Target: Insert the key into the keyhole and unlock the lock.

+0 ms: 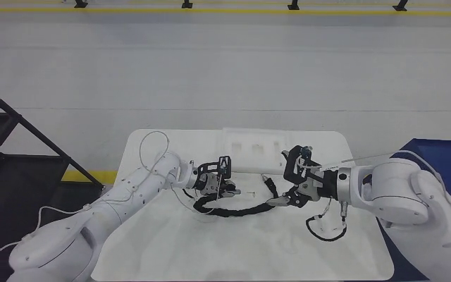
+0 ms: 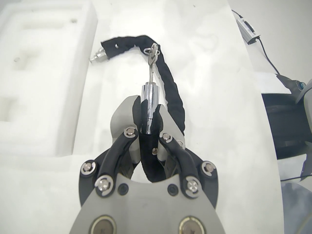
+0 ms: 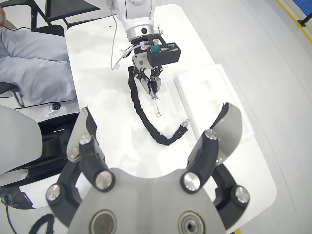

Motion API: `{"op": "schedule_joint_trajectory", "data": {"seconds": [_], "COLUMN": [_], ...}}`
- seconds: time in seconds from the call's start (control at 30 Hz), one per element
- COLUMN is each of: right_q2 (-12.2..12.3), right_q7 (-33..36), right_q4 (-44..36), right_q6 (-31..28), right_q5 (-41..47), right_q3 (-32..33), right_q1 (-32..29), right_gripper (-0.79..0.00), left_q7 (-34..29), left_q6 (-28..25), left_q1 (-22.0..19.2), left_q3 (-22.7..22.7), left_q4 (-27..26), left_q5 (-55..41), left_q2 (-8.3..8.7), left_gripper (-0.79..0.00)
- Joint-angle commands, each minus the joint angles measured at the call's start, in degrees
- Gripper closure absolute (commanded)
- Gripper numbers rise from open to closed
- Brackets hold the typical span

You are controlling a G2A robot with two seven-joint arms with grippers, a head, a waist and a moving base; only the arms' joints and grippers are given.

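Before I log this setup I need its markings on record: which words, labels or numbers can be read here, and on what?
No text can be read.
Black camera module on the left wrist: pale print, too small to read.
Grey adapter box past the table's edge: markings too blurred to read.
Key, lock cylinder, foam tray: no marking seen.

Key [image 2: 151,55] in lock cylinder [image 2: 150,96], lock cylinder in left pincer [image 2: 146,109] — chain [image 2: 170,81] on table [image 2: 209,79], foam tray [image 2: 48,79] behind chain
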Motion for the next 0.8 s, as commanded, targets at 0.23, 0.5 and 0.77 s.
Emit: {"op": "schedule_joint_trajectory", "data": {"seconds": [0.23,0.5,0.77], "right_q2": [-0.16,-0.92,-2.85], "right_q7": [-0.87,-4.95,-12.53], "right_q4": [0.9,6.57,18.81], "right_q6": [-0.16,-5.18,-13.38], "right_q5": [0.56,4.84,4.75], "right_q3": [-0.51,-2.92,-7.03], "right_q1": [-0.16,1.27,7.93], "right_gripper": [-0.785,-0.785,-0.785], "left_q7": [-0.98,7.66,16.15], "left_q6": [-0.31,-0.31,-0.31], "left_q1": [-0.37,-3.75,-11.68], "left_q3": [2.43,4.05,5.34], "left_q4": [4.1,4.19,4.43], "left_q5": [-0.94,-1.84,-2.39], "left_q2": [-3.13,-2.67,0.45], "left_gripper": [-0.785,-0.785,-0.785]}}
